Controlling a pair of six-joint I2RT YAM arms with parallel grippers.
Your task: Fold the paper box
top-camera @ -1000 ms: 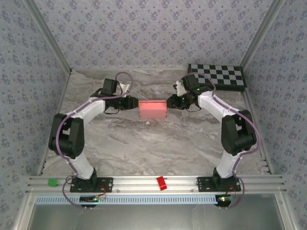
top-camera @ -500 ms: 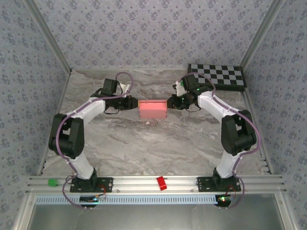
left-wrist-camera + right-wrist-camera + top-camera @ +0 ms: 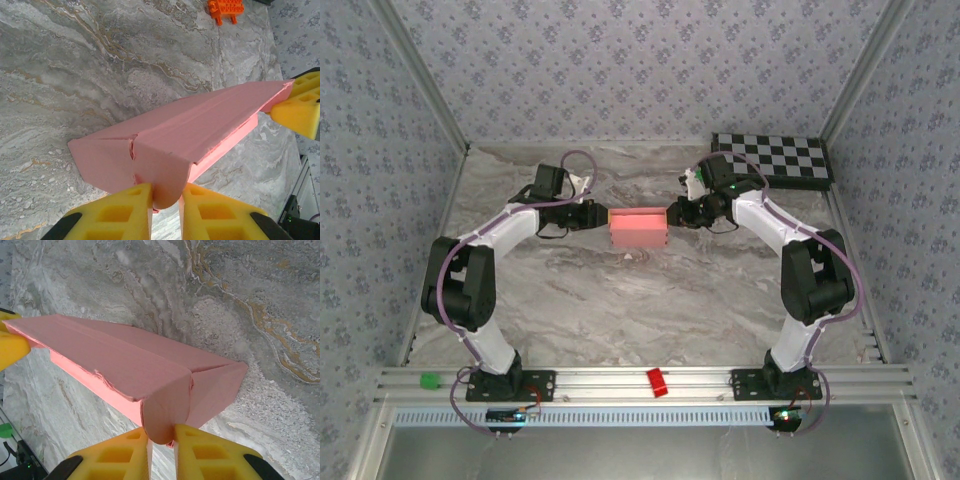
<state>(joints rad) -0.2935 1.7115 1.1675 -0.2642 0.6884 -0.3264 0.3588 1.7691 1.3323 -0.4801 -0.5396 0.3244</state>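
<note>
At the middle of the table [image 3: 620,300], you have the left gripper [image 3: 166,192] and right gripper [image 3: 161,432] each pinching an end of the paper box [image 3: 638,229], nearly formed, its lid seemingly untucked.

Top cam: fixed, high, behind the arm bases, tilted down and forward; far off; takes in the whole desk [image 3: 620,300], both arms and the walls; bases at its bottom edge.
Left wrist cam: just behind the left tool [image 3: 166,200]; very near; looks along its yellow fingers [image 3: 125,215] to the right and down at the desk, along the length of the paper box [image 3: 200,130].
Right wrist cam: mirror setup behind the right tool [image 3: 161,440]; looks to the left.
Shared: all three see the paper box and the marble patch under it; the wrist cams face each other, each catching a bit of the other's yellow foam at the far end.
</note>
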